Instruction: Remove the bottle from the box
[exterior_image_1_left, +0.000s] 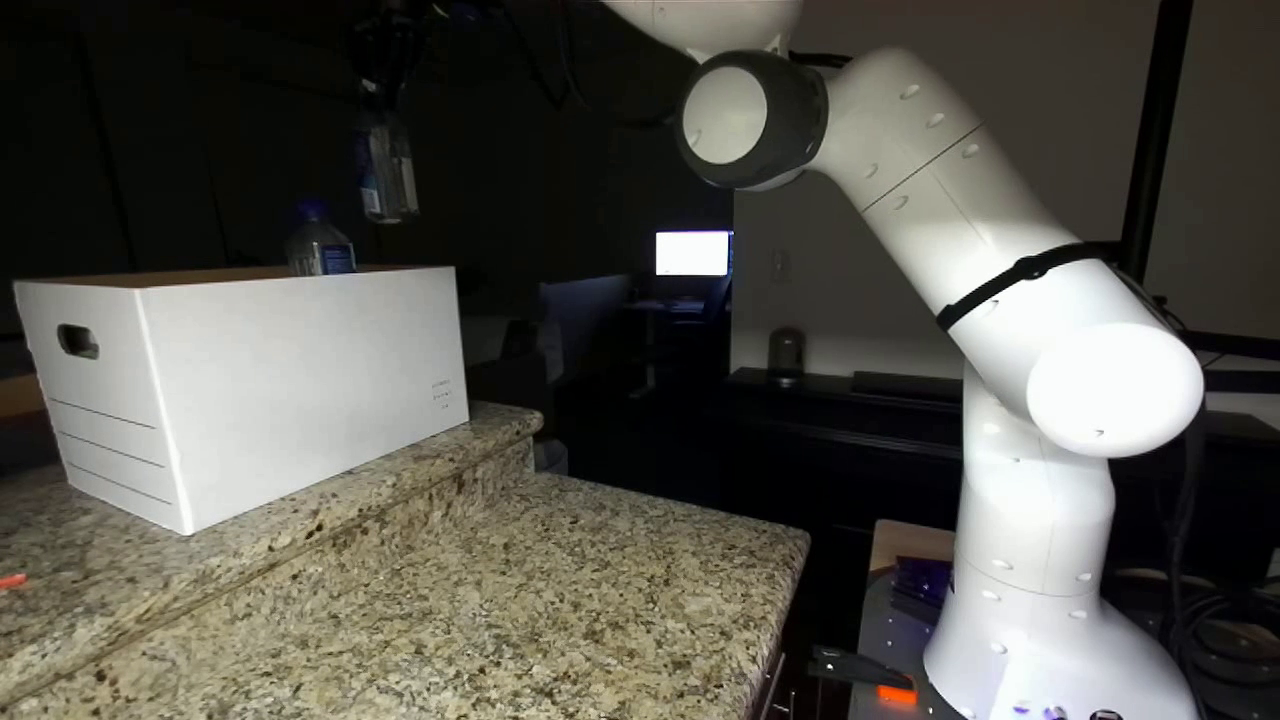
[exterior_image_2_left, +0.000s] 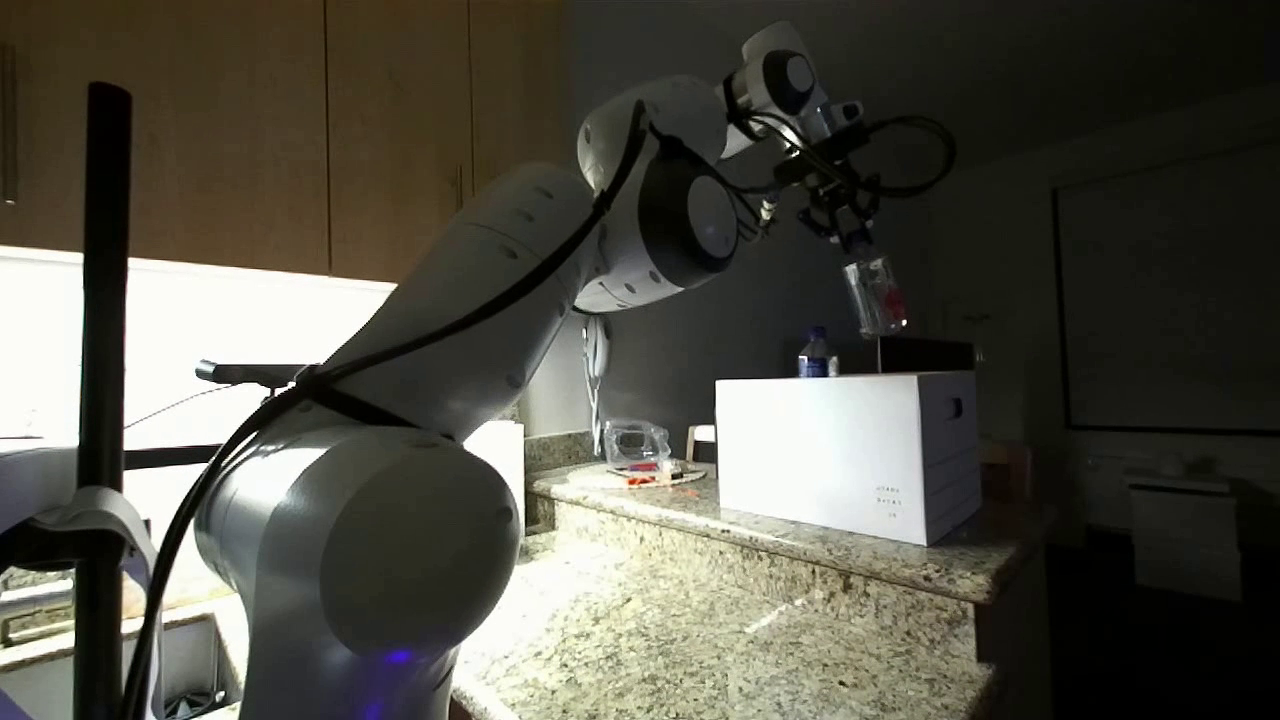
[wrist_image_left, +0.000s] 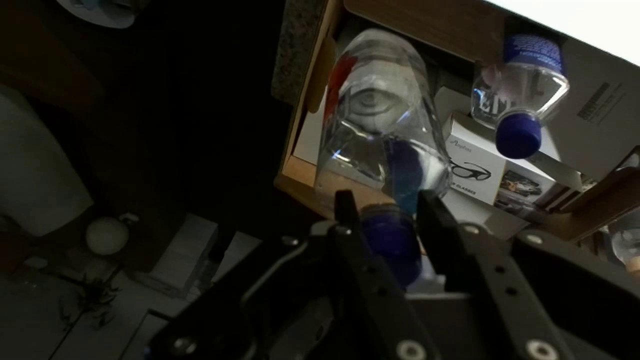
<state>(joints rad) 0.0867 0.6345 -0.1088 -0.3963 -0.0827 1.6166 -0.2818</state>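
Clear plastic bottle with a blue cap (wrist_image_left: 382, 142) hangs below the black two-fingered claw (wrist_image_left: 386, 206), which is clamped on its capped neck; the bottle's base is lowest, its long axis leaning slightly off upright. In both exterior views that base is above the rim of the white rectangular box (exterior_image_2_left: 820, 450) near the end corner of the raised speckled granite counter (exterior_image_1_left: 310, 508), so the coming move probably calls for lowering it past the rim into the box.

Both exterior views share the box (exterior_image_1_left: 310, 390): facing me across the counter (exterior_image_1_left: 560, 590), or from close beside my arm (exterior_image_2_left: 480, 255) toward the counter's raised corner (exterior_image_2_left: 960, 575). My wrist view looks closely down into the box.
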